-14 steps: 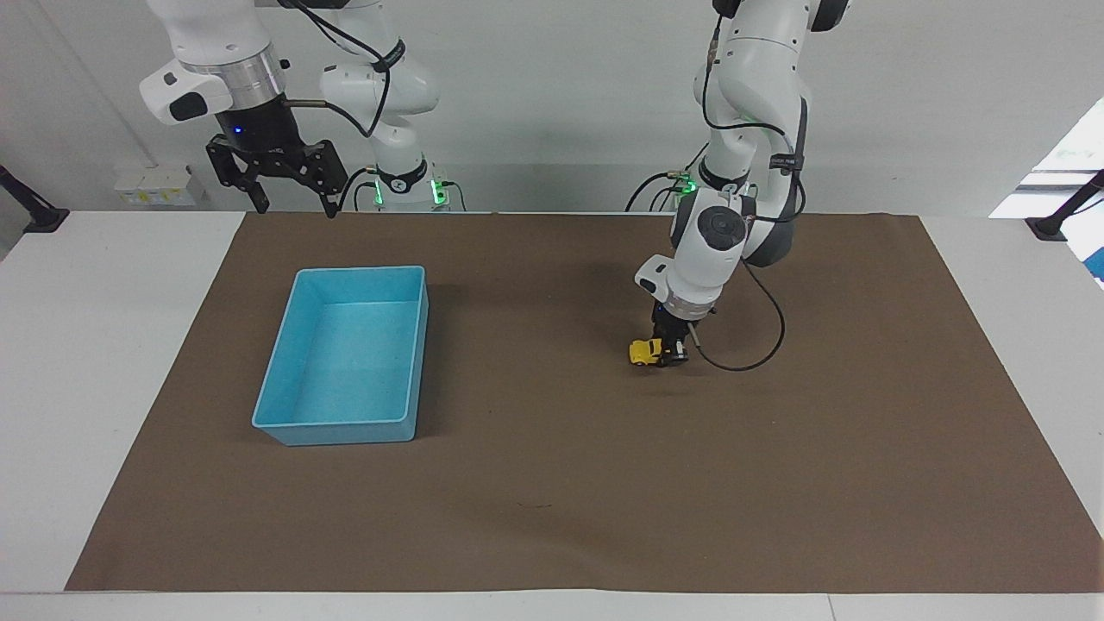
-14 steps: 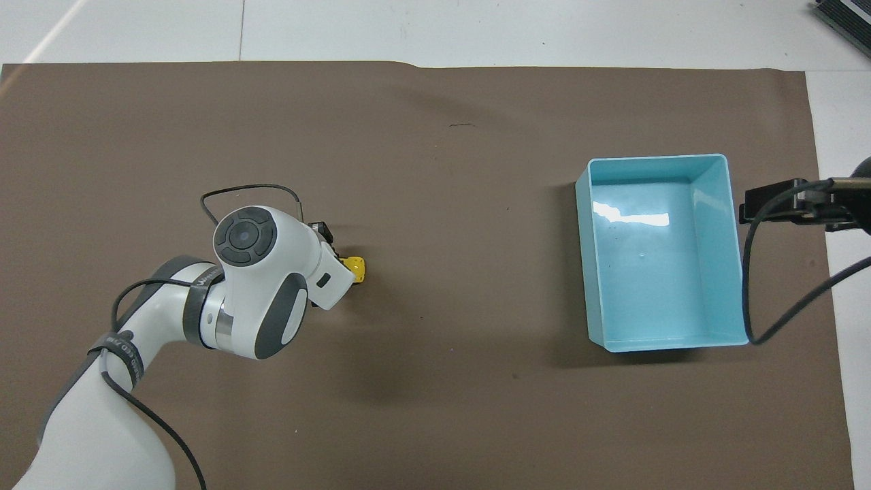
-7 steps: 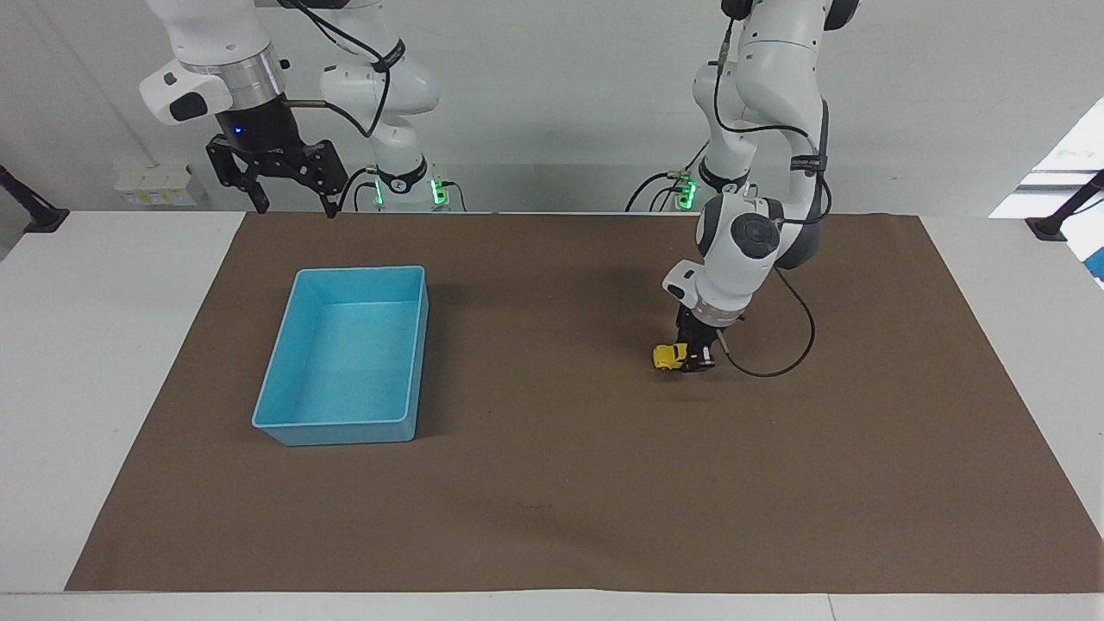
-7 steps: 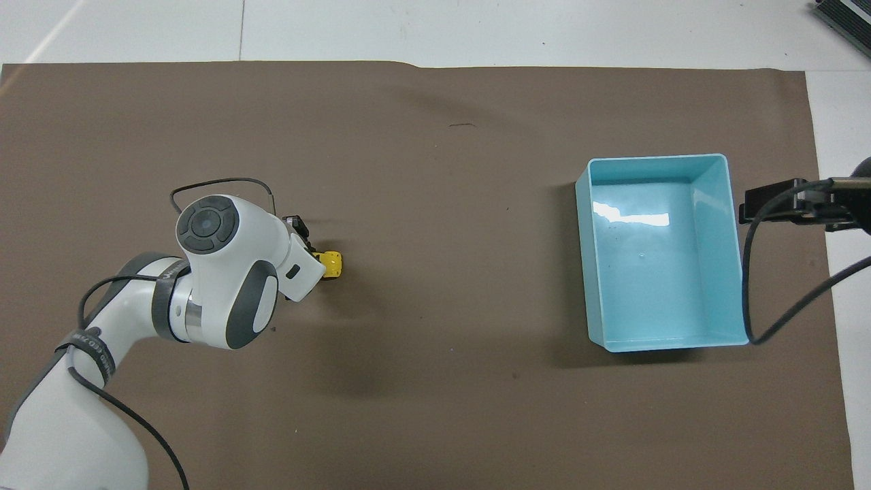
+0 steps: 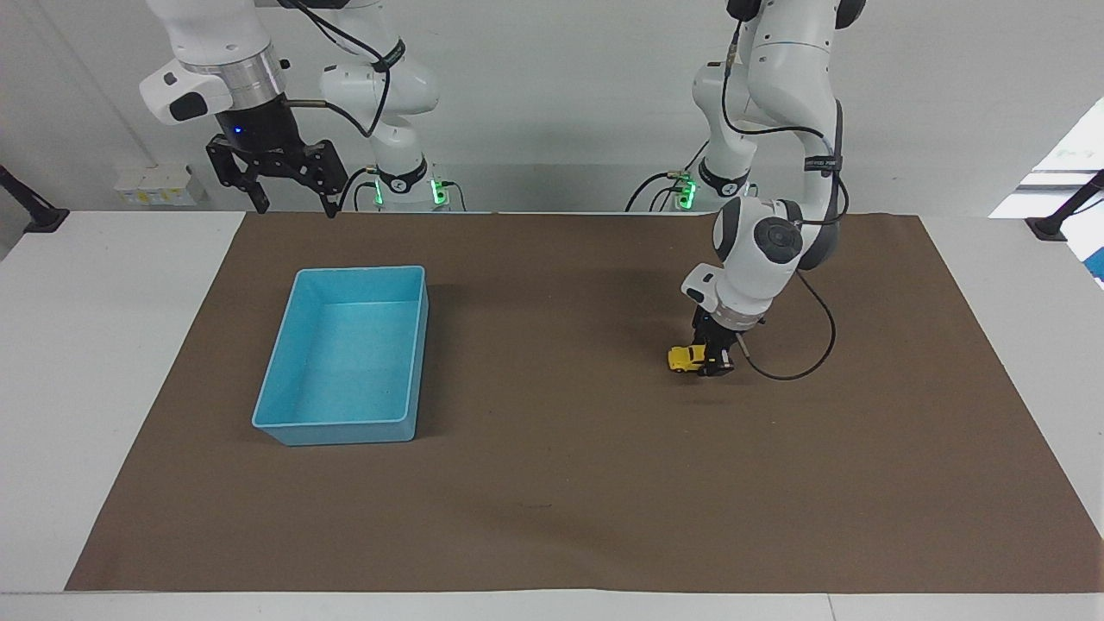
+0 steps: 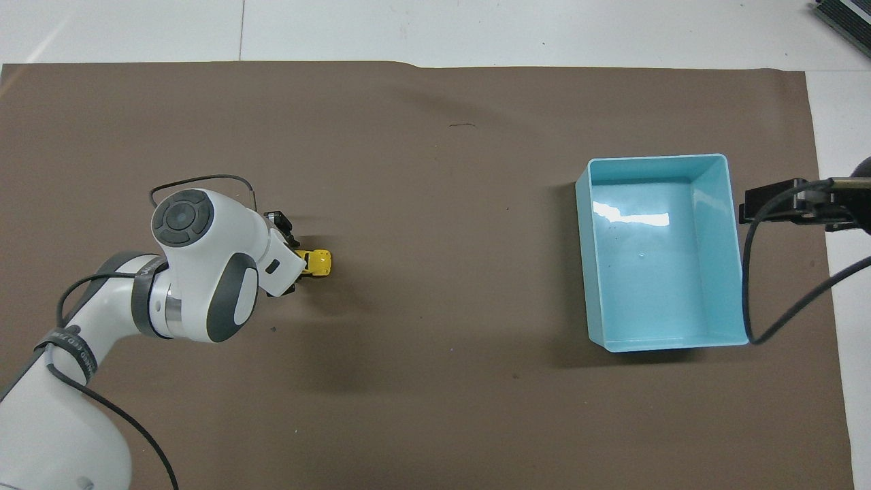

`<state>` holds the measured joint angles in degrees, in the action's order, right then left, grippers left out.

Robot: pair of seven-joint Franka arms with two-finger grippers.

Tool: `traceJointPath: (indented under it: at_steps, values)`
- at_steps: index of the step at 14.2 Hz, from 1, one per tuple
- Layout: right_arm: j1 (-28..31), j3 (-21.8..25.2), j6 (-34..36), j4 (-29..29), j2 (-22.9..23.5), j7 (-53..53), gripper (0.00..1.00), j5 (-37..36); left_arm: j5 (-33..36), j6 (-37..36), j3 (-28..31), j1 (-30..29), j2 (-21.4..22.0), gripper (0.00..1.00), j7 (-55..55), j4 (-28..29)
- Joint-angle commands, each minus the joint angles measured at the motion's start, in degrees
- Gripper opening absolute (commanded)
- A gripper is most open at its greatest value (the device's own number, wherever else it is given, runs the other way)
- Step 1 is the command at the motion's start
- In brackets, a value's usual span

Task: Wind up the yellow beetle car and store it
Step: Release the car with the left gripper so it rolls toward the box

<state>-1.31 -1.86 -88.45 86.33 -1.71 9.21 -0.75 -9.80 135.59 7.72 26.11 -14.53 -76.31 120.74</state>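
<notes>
Plain pale grey wall [image 5: 535,95] along the robots' end, evenly lit, without windows; white table [image 5: 78,362] spread with a large brown mat [image 5: 561,483] covering most of its top, white margins left bare at both ends and along the long edge away from the robots; slight wave in the mat's edge farthest from the robots [image 6: 408,64]; small dark mark on the mat [image 6: 463,125] near that edge; white socket block [image 5: 155,185] low on the wall toward the right arm's end; black clamp stands [image 5: 1065,211] at both table corners by the wall; soft, diffuse shadows on the mat.
</notes>
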Motion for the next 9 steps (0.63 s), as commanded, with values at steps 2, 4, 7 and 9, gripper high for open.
traceJointPath:
  at_steps: [2,4,7,9]
  values:
    - [0.8,-0.2,0.3,0.7,-0.8,-0.3,1.0,1.7,-0.1,-6.1,0.0,-0.4,3.9,1.0,2.6,-3.5]
    - [0.8,-0.2,0.3,0.7,-0.8,-0.3,1.0,1.7,-0.1,-7.7,0.2,-0.4,5.7,1.0,6.1,-4.5]
    - [0.8,-0.2,0.4,0.7,-0.8,-0.3,1.0,1.7,-0.1,-7.6,0.6,-1.2,6.7,1.0,11.3,-6.4]
    - [0.8,-0.2,0.4,0.7,-0.8,-0.3,1.0,1.7,0.0,-8.1,1.3,-1.2,6.7,1.0,21.4,-7.5]
